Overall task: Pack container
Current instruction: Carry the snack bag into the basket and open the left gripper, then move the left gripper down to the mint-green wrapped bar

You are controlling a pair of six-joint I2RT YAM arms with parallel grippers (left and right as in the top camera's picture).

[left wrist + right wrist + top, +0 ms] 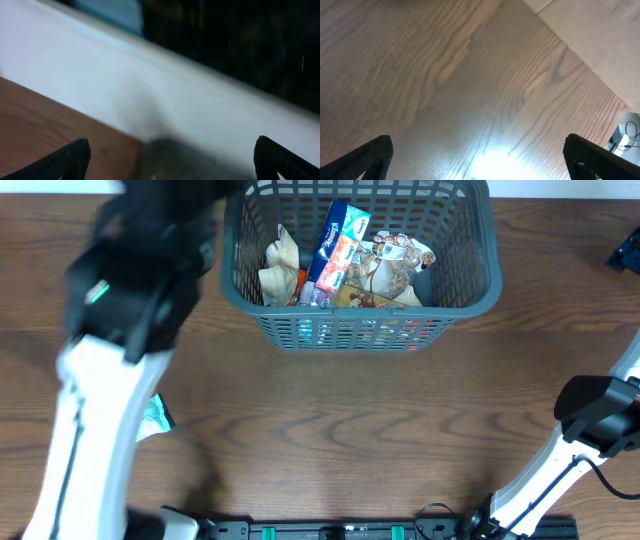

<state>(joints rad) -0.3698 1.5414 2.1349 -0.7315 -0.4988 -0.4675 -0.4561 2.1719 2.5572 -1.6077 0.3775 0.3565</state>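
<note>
Standing on table (pixel 350 430), container (pixel 350 330) holding packets (pixel 340 245)

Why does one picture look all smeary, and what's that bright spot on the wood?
Left wrist view: all motion blur. Overhead: the left arm smears too, but the container is sharp. Right wrist view: light glare low on the table.

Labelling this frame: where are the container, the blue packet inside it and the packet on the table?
container (pixel 300 330): overhead view, front wall.
blue packet (pixel 338 242): overhead view, its middle.
packet on the table (pixel 158 418): overhead view, exposed corner.
</note>
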